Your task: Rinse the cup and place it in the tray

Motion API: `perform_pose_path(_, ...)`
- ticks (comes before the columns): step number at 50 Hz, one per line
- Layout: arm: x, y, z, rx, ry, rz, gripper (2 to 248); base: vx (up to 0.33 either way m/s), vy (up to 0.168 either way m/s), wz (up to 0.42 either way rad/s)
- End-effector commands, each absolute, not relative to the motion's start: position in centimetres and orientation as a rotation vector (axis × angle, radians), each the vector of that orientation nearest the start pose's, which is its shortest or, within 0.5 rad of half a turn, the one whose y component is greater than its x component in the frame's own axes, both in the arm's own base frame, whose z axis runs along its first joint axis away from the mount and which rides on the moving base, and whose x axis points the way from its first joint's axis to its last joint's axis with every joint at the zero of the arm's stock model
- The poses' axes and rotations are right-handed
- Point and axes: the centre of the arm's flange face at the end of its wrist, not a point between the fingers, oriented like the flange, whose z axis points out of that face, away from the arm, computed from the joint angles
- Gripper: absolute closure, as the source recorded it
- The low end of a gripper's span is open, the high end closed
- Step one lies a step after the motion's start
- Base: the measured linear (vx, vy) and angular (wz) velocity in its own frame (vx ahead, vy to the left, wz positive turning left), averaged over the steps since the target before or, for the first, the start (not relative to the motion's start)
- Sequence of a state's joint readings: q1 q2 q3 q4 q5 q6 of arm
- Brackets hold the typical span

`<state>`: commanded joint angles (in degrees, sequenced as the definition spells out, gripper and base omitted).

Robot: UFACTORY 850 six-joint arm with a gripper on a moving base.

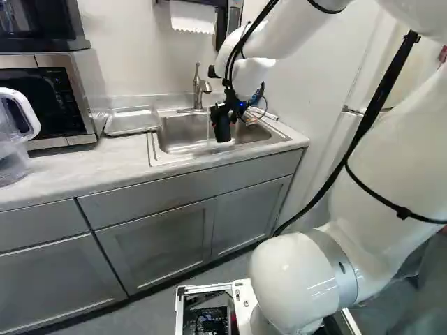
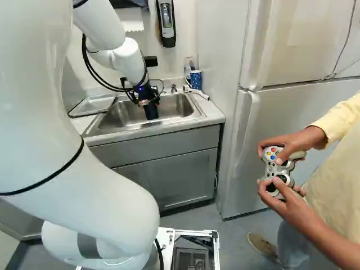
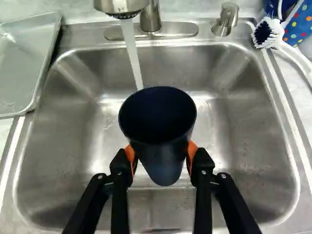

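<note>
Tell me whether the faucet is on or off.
On: a stream of water falls from the faucet above the sink.

Sink basin [image 3: 248, 161]: open room lay around the cup [image 3: 158, 122], between it and the side walls. Faucet [image 3: 150, 17]: stood ahead, its spout overhanging the basin's far edge, with running water [image 3: 131, 48] slanting toward the cup's far rim. Tray [image 1: 131, 120]: flanked the basin, its raised edge to be cleared. Microwave [image 1: 91, 91]: hemmed the tray's other side. Brush [image 3: 275, 39] and dotted mug [image 2: 196, 79]: blocked the opposite far corner.
</note>
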<state>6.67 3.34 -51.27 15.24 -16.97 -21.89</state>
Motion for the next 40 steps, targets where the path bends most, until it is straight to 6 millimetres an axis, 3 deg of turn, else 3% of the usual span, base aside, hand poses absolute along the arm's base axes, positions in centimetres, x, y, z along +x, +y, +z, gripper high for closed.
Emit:
perform_pose_path(13, 47.5, 6.6, 55.8, -2.891, -0.470, -1.003, 130, 0.000, 0.000, 0.000)
perform_pose_path(32, 50.4, 9.3, 55.8, -2.869, -0.540, -1.000, 130, 0.000, 0.000, 0.000)
perform_pose_path(40, 50.5, 9.4, 55.8, -2.867, -0.544, -1.000, 130, 0.000, 0.000, 0.000)
